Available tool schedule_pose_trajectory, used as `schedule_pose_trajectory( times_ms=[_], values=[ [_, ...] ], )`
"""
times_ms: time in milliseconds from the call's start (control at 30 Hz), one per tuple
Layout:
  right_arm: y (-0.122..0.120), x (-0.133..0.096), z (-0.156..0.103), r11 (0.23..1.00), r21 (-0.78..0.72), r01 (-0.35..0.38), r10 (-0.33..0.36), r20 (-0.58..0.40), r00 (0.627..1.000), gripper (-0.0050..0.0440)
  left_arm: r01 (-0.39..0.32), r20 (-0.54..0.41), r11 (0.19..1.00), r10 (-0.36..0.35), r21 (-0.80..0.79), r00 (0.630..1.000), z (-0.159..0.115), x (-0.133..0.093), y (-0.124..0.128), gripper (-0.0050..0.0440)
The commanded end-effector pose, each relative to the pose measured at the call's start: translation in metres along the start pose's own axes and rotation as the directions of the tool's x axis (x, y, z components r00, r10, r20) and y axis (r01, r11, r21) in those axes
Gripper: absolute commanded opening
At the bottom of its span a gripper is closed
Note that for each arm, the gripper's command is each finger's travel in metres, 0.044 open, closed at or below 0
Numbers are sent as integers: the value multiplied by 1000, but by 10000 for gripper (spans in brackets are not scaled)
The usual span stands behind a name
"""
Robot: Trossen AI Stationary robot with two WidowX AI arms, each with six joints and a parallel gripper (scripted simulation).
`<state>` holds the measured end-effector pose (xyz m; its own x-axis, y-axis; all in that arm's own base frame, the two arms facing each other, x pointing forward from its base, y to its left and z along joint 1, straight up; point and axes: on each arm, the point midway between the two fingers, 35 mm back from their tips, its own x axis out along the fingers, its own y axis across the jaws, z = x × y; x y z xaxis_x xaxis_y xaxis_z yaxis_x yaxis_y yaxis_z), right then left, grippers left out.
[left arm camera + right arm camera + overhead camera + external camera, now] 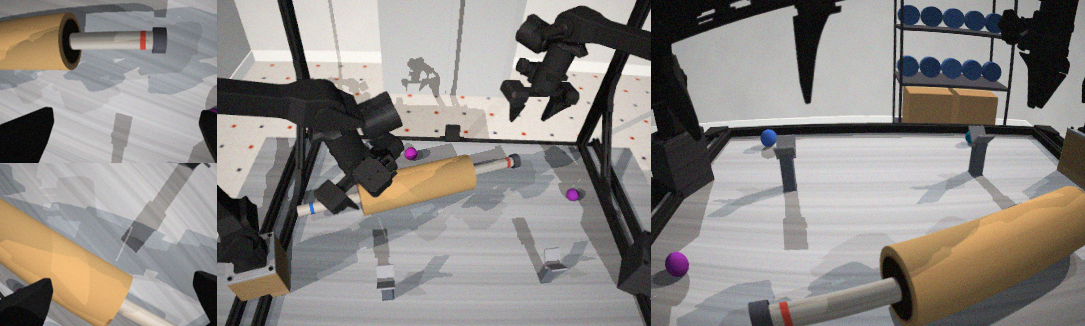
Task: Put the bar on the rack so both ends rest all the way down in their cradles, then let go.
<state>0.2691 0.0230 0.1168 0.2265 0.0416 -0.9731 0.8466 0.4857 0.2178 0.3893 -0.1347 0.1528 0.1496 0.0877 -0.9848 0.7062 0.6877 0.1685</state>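
The bar (417, 184) is a grey rod with a thick tan wooden sleeve, and it lies on the table near the back. Its red-striped end (509, 162) points right and its blue-striped end (312, 207) points left. It also shows in the exterior view (971, 260), the left wrist view (111, 41) and the right wrist view (63, 276). The rack's two cradle posts (385, 280) (551, 265) stand empty near the front. My right gripper (354, 187) is open just over the sleeve's blue-side end. My left gripper (534, 112) is open high above the red-striped end.
Two purple balls (410, 153) (572, 194) lie on the table. A blue ball (768, 137) and a teal ball (968, 136) sit by the posts (785, 160) (978, 150). A black frame (602, 125) rims the table. A shelf with boxes (950, 105) stands behind.
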Motion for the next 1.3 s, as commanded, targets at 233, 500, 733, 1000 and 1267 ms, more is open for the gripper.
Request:
schedule_pose_trajectory(
  times_ms=[233, 500, 733, 1000, 1267],
  values=[
    [-6, 16, -53, 945, -322, 47, -67, -51, 996, 440, 39, -15, 879, -53, -476, 999, 14, 35, 6, 440],
    [-19, 27, -98, 804, -592, 57, -128, -79, 989, 440, 35, -27, 561, -102, -827, 994, 24, 68, 9, 440],
    [-34, 33, -129, 648, -760, 50, -176, -85, 981, 440, -2, -35, 231, -139, -973, 990, 29, 93, 11, 440],
    [-45, 37, -145, 539, -841, 41, -204, -83, 975, 440, -35, -39, 31, -161, -999, 986, 32, 108, 12, 440],
    [-49, 38, -150, 500, -865, 38, -213, -81, 974, 440, -47, -40, -37, -169, -998, 985, 33, 113, 12, 440]
  ],
)
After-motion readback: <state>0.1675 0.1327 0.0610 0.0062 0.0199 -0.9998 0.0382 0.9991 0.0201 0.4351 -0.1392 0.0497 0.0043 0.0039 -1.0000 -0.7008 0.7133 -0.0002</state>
